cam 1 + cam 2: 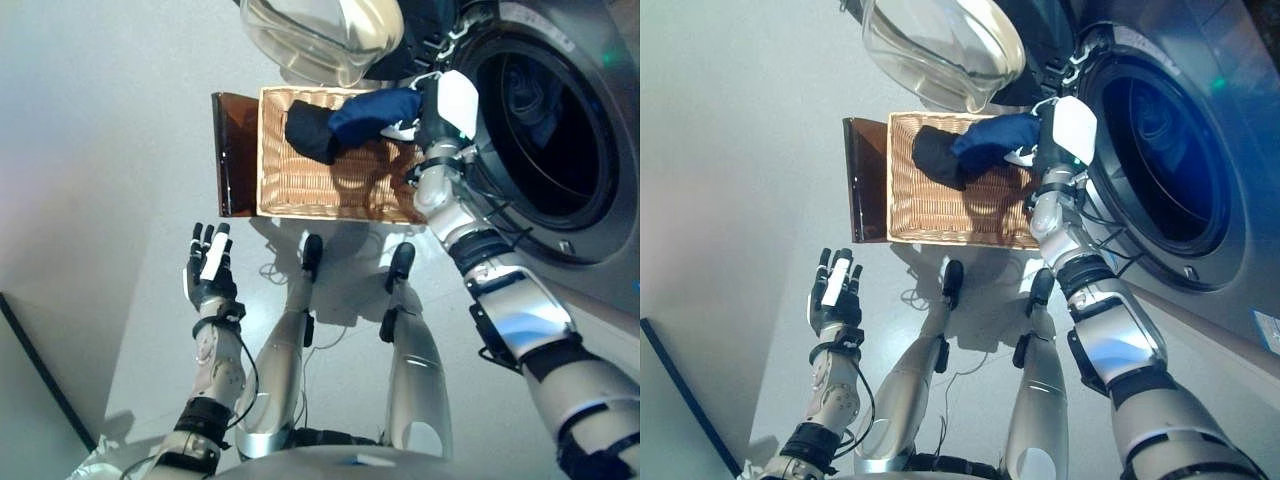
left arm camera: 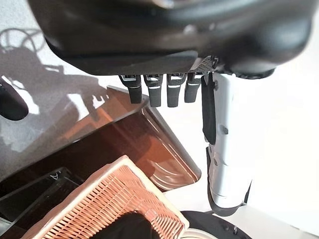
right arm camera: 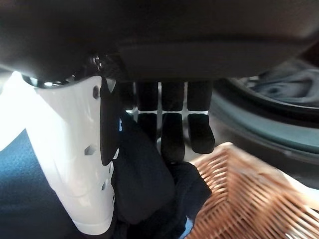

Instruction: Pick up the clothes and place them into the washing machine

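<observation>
You have one wicker basket (image 1: 300, 180), with one brown lid (image 1: 235, 150) just beside it on its left. One dark blue garment (image 1: 350, 120) shows at the basket's far right. One washing machine (image 1: 560, 140) stands on the right, its one glass door (image 1: 320, 35) open. Two hands show: left hand (image 1: 208, 272), right hand (image 1: 440, 115).

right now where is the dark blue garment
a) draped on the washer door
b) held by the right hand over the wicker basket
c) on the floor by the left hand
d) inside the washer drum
b: the right hand has its fingers curled on the dark blue garment, which hangs over the wicker basket, outside the washer drum.
</observation>
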Robot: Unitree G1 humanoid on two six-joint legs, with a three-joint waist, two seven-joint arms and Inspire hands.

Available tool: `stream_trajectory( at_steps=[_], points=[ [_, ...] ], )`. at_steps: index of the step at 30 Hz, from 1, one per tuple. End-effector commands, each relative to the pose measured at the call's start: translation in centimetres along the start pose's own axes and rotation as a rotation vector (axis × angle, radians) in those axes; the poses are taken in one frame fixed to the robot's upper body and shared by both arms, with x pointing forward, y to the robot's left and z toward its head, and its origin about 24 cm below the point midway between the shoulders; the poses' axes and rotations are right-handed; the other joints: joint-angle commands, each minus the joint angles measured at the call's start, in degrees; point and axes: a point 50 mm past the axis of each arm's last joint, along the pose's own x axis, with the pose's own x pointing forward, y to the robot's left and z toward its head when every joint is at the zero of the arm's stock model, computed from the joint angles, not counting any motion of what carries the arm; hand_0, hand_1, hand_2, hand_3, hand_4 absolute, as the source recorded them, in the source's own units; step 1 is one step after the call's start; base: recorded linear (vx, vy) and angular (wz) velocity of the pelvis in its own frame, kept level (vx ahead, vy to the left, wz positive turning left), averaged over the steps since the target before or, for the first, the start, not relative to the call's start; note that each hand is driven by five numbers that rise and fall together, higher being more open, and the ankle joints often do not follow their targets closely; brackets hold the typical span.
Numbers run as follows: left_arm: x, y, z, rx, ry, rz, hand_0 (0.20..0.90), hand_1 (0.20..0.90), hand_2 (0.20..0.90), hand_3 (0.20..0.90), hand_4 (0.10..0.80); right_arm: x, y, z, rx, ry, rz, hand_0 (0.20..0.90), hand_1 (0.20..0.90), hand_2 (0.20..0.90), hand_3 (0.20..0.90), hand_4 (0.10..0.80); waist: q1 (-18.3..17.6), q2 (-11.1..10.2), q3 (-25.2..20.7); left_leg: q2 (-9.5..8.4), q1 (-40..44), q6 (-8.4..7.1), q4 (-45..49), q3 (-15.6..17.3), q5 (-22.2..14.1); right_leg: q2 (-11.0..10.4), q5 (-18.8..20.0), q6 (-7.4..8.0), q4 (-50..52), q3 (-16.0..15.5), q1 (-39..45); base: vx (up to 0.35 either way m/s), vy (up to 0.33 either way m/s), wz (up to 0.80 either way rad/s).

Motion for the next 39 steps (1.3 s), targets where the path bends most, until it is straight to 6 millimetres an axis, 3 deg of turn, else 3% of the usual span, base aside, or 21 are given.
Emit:
stream_trajectory(
  at_steps=[1, 13, 15, 17, 19, 23, 24, 31, 39],
  points=[
    [0.0, 2.2, 2.4, 0.014, -0.100, 0.053, 0.900, 0.900, 0.900, 0.900, 0.800, 0.6, -2.0, 3.3, 0.302, -0.106, -0.146, 0.200, 0.200, 0.200, 0.200, 0.300, -0.74, -0.48, -0.74, -0.86, 0.53, -3.37, 3.82, 3.05, -5.44, -4.02, -1.54, 3.57, -3.88, 3.69, 5.02, 0.018, -0.011, -0.08],
    [-0.8, 3.0, 1.5, 0.008, -0.052, 0.077, 0.900, 0.900, 0.900, 0.900, 0.800, -0.6, -2.6, 0.1, 0.754, 0.121, -0.280, 0.200, 0.200, 0.200, 0.200, 0.300, -1.75, 1.53, -1.38, -0.93, 2.12, -3.00, 3.51, 4.56, -6.31, -3.67, -1.72, 3.66, -4.66, 5.03, 5.72, 0.033, -0.013, -0.11],
    [-1.0, 3.1, 1.1, 0.000, -0.029, 0.085, 0.900, 0.900, 0.900, 0.900, 0.800, -0.7, -2.6, -0.8, 0.969, 0.226, -0.356, 0.200, 0.200, 0.200, 0.200, 0.300, -1.78, 1.99, -1.40, -0.96, 2.66, -3.00, 2.85, 4.77, -6.46, -3.55, -2.04, 3.69, -4.85, 5.21, 5.87, 0.028, -0.009, -0.09],
    [-1.0, 3.0, 0.9, -0.008, -0.021, 0.089, 0.900, 0.900, 0.900, 0.900, 0.800, -0.6, -2.5, -1.0, 1.006, 0.252, -0.354, 0.200, 0.200, 0.200, 0.200, 0.300, -1.70, 2.07, -1.53, -0.91, 2.48, -2.98, 2.63, 4.92, -6.21, -3.49, -1.75, 3.68, -5.01, 5.36, 5.56, 0.006, -0.003, -0.07],
    [-1.2, 3.0, 0.5, -0.028, -0.001, 0.096, 0.900, 0.900, 0.900, 0.900, 0.800, -1.0, -2.0, -1.5, 1.210, 0.334, -0.405, 0.200, 0.200, 0.200, 0.200, 0.300, -1.82, 2.48, -1.45, -0.89, 2.59, -2.97, 2.20, 5.06, -6.13, -3.40, -1.77, 3.62, -5.10, 5.59, 5.32, 0.010, -0.002, -0.02],
    [-1.4, 2.8, 0.1, -0.041, 0.020, 0.094, 0.900, 0.900, 0.900, 0.900, 0.800, -0.9, -2.1, -2.2, 1.370, 0.388, -0.455, 0.200, 0.200, 0.200, 0.200, 0.300, -1.76, 2.95, -1.34, -0.94, 2.80, -3.03, 1.61, 5.24, -6.04, -3.35, -1.86, 3.50, -5.06, 5.75, 5.00, 0.000, 0.000, 0.00],
    [-1.4, 2.7, -0.2, -0.056, 0.033, 0.094, 0.900, 0.900, 0.900, 0.900, 0.800, -0.8, -2.2, -2.0, 1.506, 0.396, -0.483, 0.200, 0.200, 0.200, 0.200, 0.300, -1.80, 3.33, -1.25, -0.99, 2.82, -3.07, 1.29, 5.34, -5.95, -3.26, -1.91, 3.47, -5.03, 5.80, 4.72, 0.000, 0.000, 0.00],
    [-1.6, 2.3, -0.6, -0.069, 0.058, 0.079, 0.900, 0.900, 0.900, 0.900, 0.800, 0.3, -3.3, -2.1, 1.674, 0.405, -0.541, 0.200, 0.200, 0.200, 0.200, 0.300, -1.62, 3.94, -1.48, -1.00, 2.92, -3.14, 0.63, 5.52, -5.81, -3.18, -2.08, 3.40, -4.81, 6.13, 4.18, 0.000, 0.000, 0.00],
    [-1.9, 2.0, -1.0, -0.075, 0.082, 0.052, 0.900, 0.900, 0.900, 0.900, 0.800, 2.7, -6.9, -2.1, 1.768, 0.368, -0.620, 0.200, 0.200, 0.200, 0.200, 0.300, -1.23, 4.33, -2.15, -1.04, 3.20, -3.18, -0.05, 5.63, -5.76, -3.19, -2.28, 3.38, -4.62, 6.22, 3.87, 0.000, -0.001, 0.00]
  ],
)
